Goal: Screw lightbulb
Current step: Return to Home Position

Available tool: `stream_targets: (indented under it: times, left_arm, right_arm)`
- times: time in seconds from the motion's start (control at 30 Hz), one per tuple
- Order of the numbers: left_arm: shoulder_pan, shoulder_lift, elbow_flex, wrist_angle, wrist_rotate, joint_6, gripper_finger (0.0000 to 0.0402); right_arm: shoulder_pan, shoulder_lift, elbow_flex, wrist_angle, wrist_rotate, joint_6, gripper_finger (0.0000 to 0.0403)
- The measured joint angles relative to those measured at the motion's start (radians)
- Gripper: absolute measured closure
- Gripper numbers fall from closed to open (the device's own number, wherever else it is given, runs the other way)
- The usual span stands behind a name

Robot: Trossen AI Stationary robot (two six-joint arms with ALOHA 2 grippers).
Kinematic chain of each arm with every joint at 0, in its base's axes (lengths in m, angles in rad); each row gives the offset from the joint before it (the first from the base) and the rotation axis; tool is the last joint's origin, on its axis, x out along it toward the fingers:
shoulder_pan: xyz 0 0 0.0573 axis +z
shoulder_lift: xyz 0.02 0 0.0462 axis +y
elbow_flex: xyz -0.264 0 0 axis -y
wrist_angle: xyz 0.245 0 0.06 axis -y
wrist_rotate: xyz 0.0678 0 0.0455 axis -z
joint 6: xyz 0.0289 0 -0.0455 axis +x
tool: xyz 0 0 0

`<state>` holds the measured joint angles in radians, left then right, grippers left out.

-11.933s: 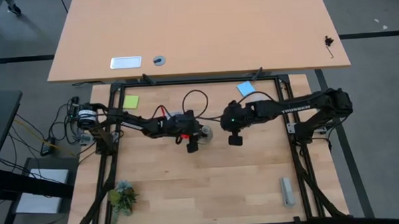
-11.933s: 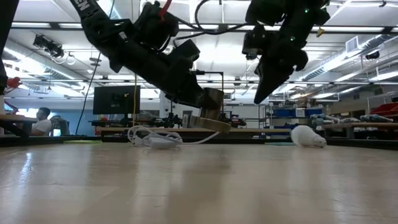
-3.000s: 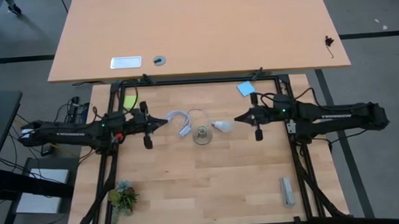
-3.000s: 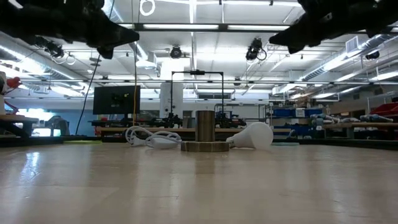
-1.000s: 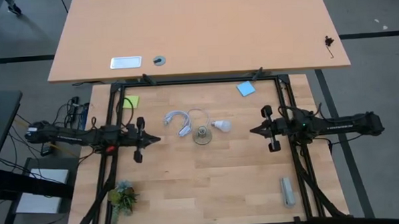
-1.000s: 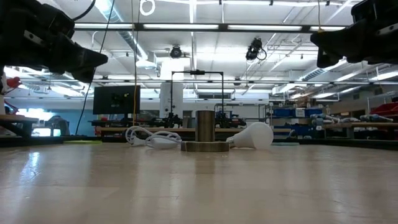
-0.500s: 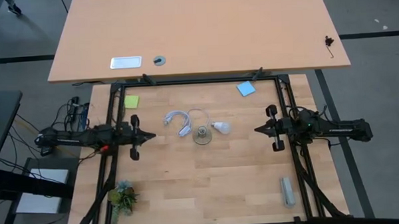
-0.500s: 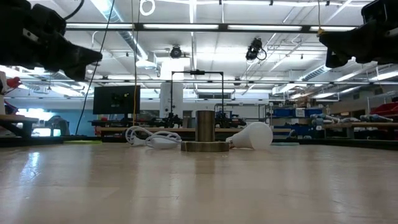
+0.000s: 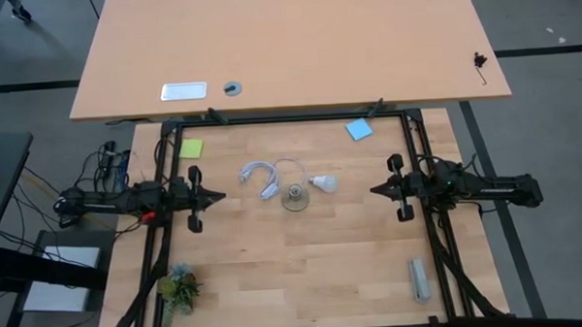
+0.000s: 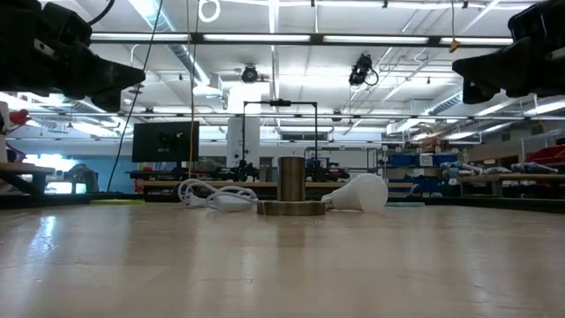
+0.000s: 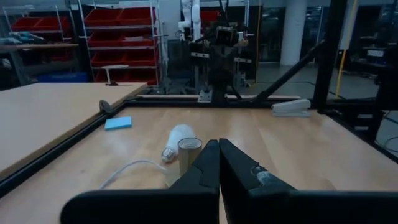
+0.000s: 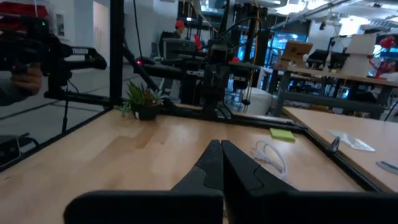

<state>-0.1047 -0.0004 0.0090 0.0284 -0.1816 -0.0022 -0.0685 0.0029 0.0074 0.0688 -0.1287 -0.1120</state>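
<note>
Near the middle of the wooden surface (image 9: 304, 260) the lightbulb (image 9: 324, 185) lies on its side, just beside the round socket base (image 9: 295, 196). It is on the right arm's side of the base, with its narrow neck turned toward the base. I cannot tell if the neck touches the base. The base stands upright, and a looped white cable (image 9: 257, 176) lies on its other side. The left arm (image 9: 127, 199) reaches in from the left edge of the surface. The left jaws are closed and empty, the two fingers pressed together and pointing toward the base. The right arm (image 9: 476, 187) is at the right edge, well apart from the lightbulb. The right jaws are closed too and hold nothing. A small plant (image 9: 179, 287) stands at the near left corner.
</note>
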Motion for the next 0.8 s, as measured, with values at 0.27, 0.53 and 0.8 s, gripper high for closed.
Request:
stream_targets:
  times: [0.27,0.53,0.8]
  left_arm:
    - [0.0,0.005,0.0,0.002,-0.034,0.018,0.0398]
    - [0.0,0.006,0.0,0.003,-0.035,0.0,0.0398]
    - [0.0,0.007,0.0,0.012,-0.124,-0.027,0.0398]
  right_arm:
    - [0.001,0.001,0.0,-0.026,0.002,0.0,0.0399]
    - [0.0,0.025,0.0,-0.05,0.088,0.03,0.0382]
    - [0.0,0.045,0.0,-0.047,0.124,0.003,0.0384]
